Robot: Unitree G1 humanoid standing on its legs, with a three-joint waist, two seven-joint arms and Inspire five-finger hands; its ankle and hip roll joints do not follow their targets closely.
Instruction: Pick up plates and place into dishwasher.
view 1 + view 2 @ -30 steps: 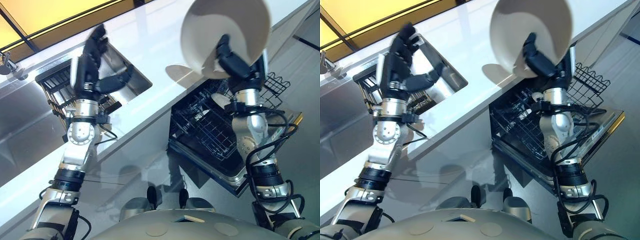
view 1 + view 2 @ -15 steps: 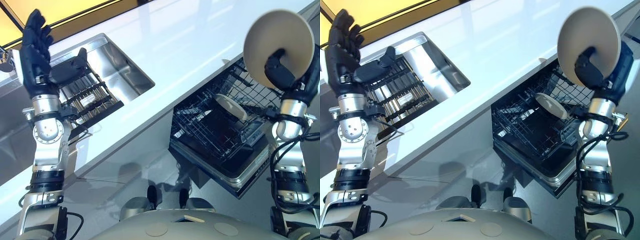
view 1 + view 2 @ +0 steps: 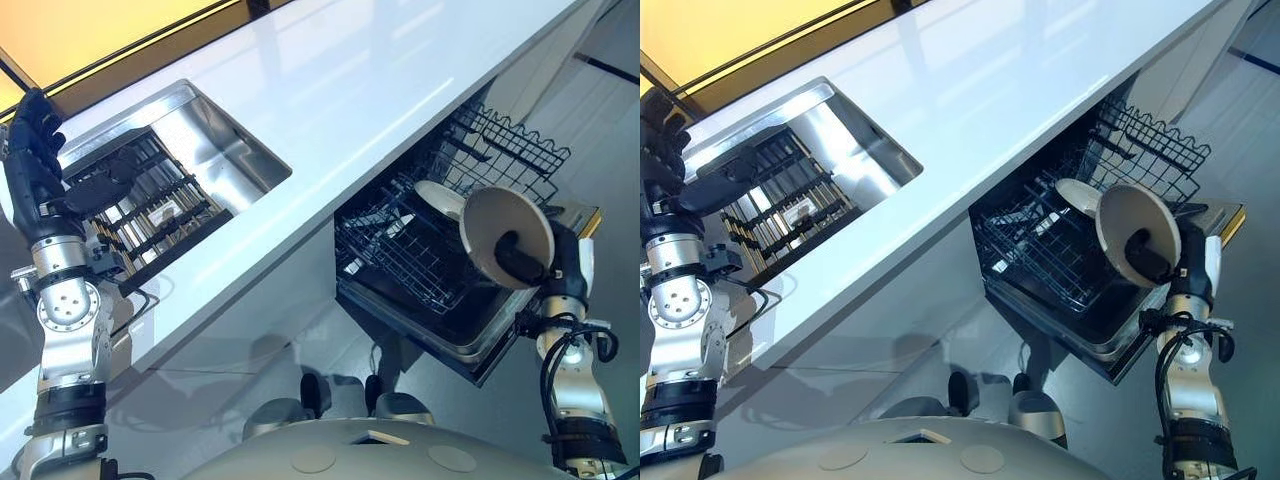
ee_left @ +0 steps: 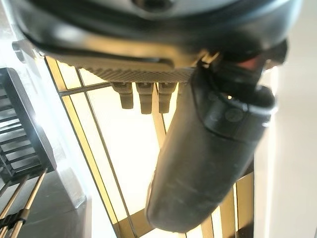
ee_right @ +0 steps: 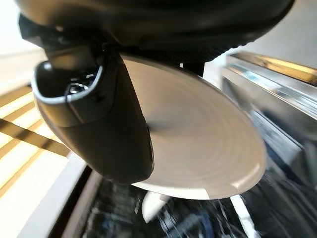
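Observation:
My right hand [image 3: 528, 262] is shut on a round cream plate [image 3: 506, 236], thumb across its face and fingers behind it. The plate stands nearly on edge just above the near right part of the open dishwasher's dark wire rack [image 3: 405, 258]. The right wrist view has the thumb [image 5: 101, 124] pressed on the plate [image 5: 198, 144]. A second cream plate [image 3: 438, 196] stands in the rack just behind the held one. My left hand [image 3: 35, 175] is raised at the far left over the sink, open and holding nothing, its thumb [image 4: 208, 148] spread out.
A white counter [image 3: 330, 90] runs diagonally above the dishwasher. A steel sink [image 3: 215, 140] holds a black dish rack [image 3: 150, 205]. An upper wire basket [image 3: 505, 150] juts out behind the plates. The lowered dishwasher door [image 3: 495, 350] sticks out toward me.
My right hand has brought the plate down from above the counter to just over the dishwasher rack. The left hand has swung out to the left over the sink. The camera has shifted.

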